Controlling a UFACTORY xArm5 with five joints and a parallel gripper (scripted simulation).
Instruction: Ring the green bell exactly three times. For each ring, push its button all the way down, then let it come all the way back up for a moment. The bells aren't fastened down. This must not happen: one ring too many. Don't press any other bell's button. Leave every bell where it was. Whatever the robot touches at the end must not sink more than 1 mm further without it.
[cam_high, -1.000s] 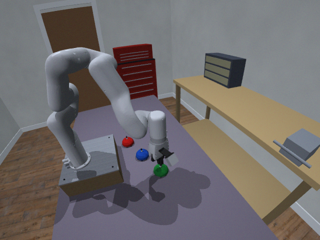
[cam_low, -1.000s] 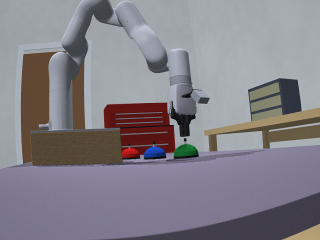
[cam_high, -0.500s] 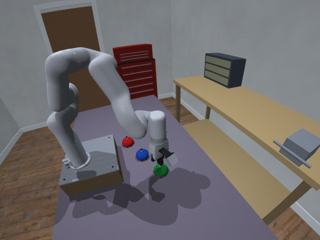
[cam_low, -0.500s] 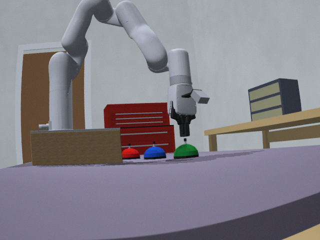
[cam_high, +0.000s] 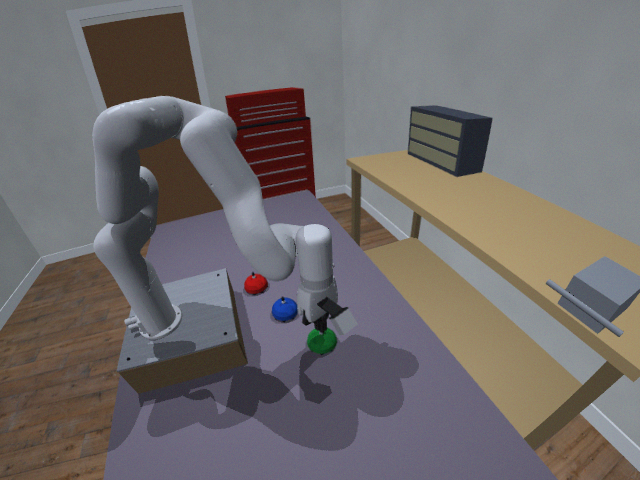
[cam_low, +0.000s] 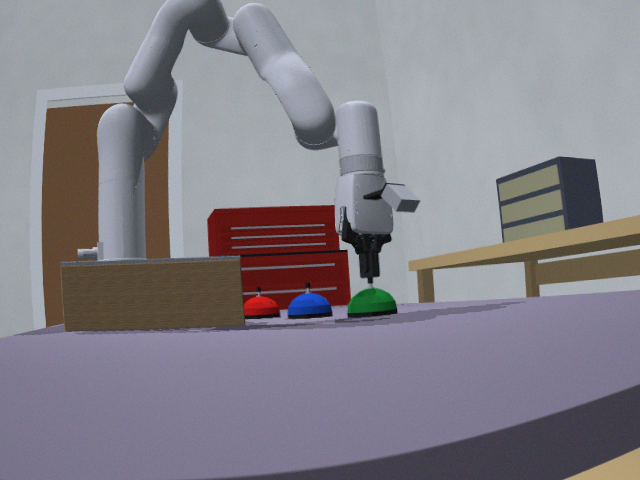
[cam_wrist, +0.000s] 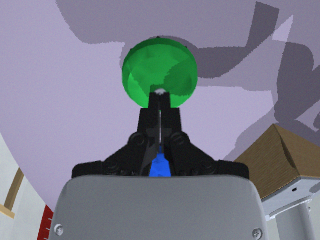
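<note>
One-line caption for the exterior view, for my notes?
Shut gripper poised directly above the green bell, with blue bell and red bell alongside.

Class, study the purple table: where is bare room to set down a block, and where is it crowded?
Bare: the near half of the table, in front of the green bell, and the strip toward the bench. Crowded: the red bell, blue bell, green bell and shut claw beside the base box.

The blue bell (cam_high: 283, 308) stands just beside the green bell (cam_high: 321, 341), the red bell (cam_high: 255, 283) beyond it, the box (cam_high: 180, 330) further; the worktop (cam_high: 413, 403) on the green bell's other sides lies open.
</note>
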